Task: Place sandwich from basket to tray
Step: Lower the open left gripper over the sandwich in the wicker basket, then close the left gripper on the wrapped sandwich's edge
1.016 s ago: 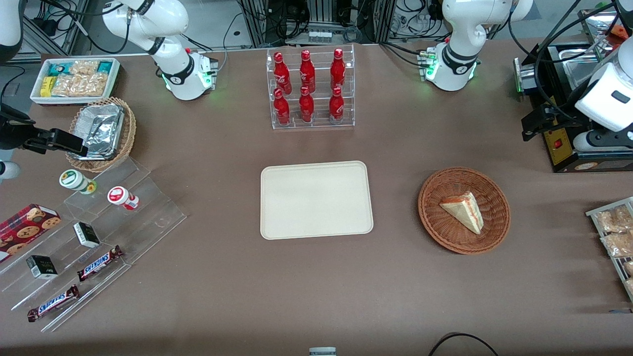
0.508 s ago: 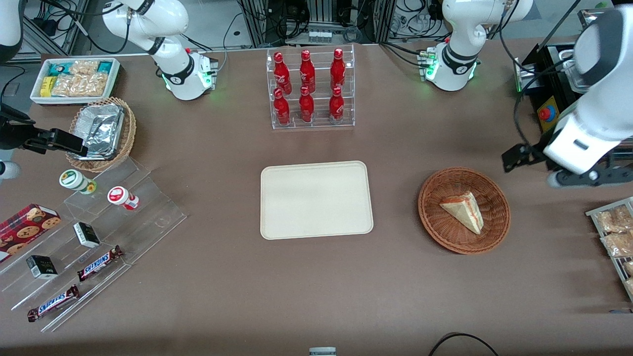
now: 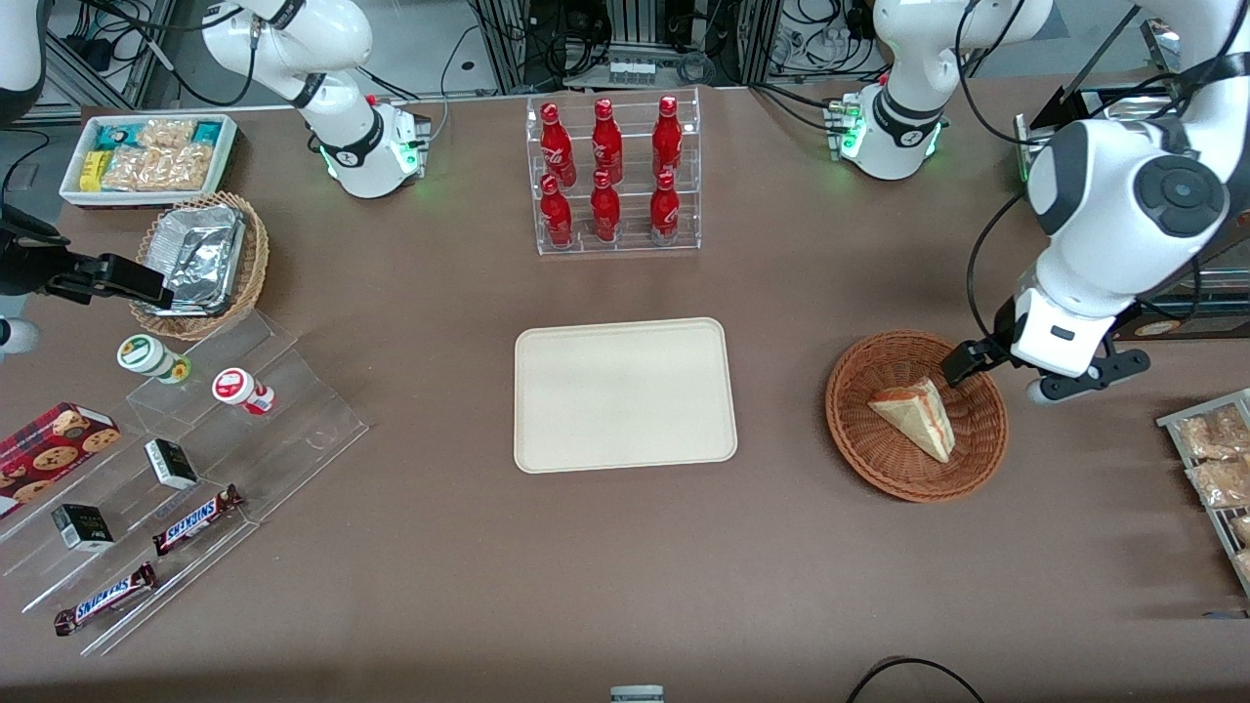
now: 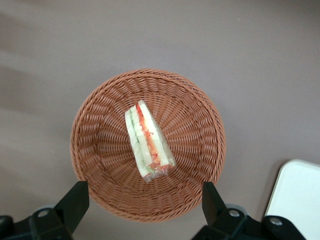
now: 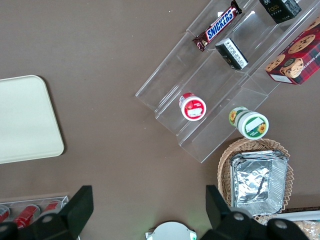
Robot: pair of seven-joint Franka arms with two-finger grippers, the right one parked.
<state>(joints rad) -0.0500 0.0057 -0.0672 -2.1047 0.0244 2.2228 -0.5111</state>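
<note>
The sandwich (image 3: 916, 418), a pale bread wedge with red and green filling, lies in the round reddish-brown wicker basket (image 3: 859, 439). In the left wrist view the sandwich (image 4: 148, 142) lies near the middle of the basket (image 4: 100, 150). My left gripper (image 3: 1020, 374) hovers above the basket's rim on the side toward the working arm's end. It is open and empty (image 4: 145, 210), its fingers (image 4: 75, 200) spread much less wide than the basket. The cream tray (image 3: 547, 439) lies flat and bare mid-table, beside the basket; one of its corners shows in the wrist view (image 4: 300, 200).
A clear rack of red bottles (image 3: 610, 176) stands farther from the front camera than the tray. A wire rack of bagged snacks (image 3: 1216, 469) sits at the working arm's end, near the basket. A black machine (image 3: 1123, 293) stands close to the arm. Acrylic steps with snacks (image 3: 195, 459) lie toward the parked arm's end.
The left arm has moved almost straight down. The gripper now hangs over the basket's rim. The sandwich and tray have not moved.
</note>
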